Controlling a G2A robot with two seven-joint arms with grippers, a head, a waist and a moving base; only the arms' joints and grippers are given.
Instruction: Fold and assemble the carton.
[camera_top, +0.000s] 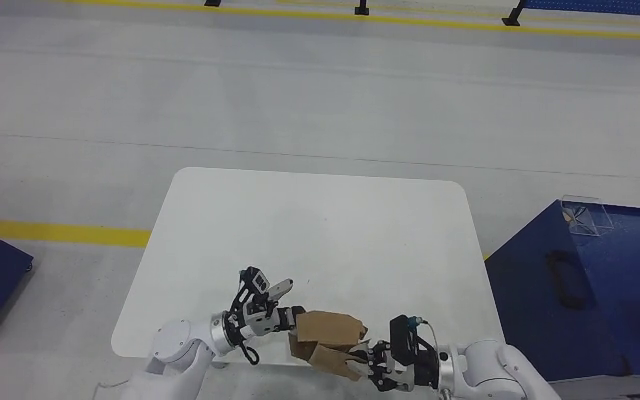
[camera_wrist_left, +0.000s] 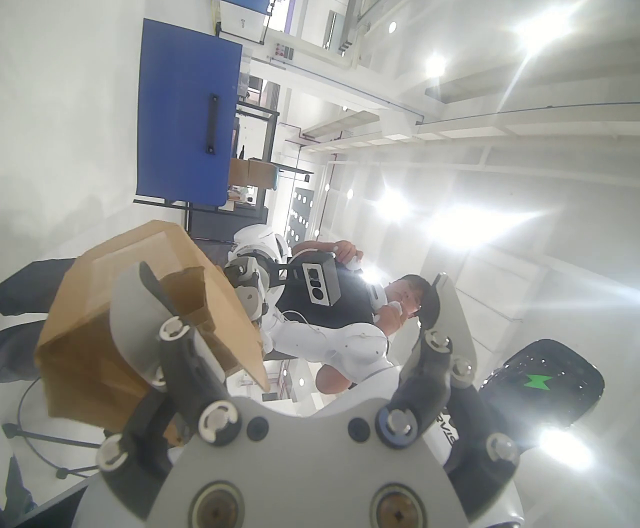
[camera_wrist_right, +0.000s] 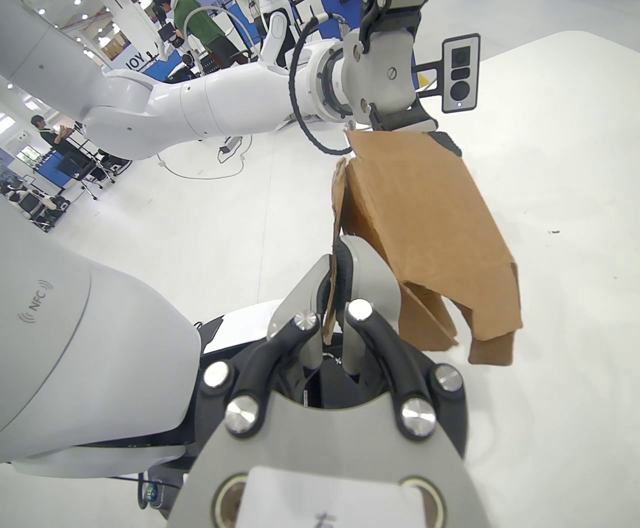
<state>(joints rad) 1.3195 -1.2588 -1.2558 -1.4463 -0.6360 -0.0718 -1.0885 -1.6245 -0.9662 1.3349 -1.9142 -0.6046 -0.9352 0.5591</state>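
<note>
A brown cardboard carton (camera_top: 328, 330), partly folded with loose flaps, is held just above the near edge of the white table (camera_top: 320, 220). My right gripper (camera_wrist_right: 336, 255) is shut on a thin side flap of the carton (camera_wrist_right: 425, 215), at its near end. My left gripper (camera_wrist_left: 292, 272) stands wide open at the carton's other end. One of its fingers (camera_wrist_left: 130, 300) lies against the carton (camera_wrist_left: 90, 320) by an open flap, and the other is far off it. In the top view the left gripper (camera_top: 288, 305) and right gripper (camera_top: 365, 358) flank the carton.
A blue cabinet (camera_top: 560, 290) stands right of the table, with a clear plastic box (camera_top: 585, 212) on top. The wide far part of the tabletop lies bare beyond the carton. Yellow floor lines run beside and behind the table.
</note>
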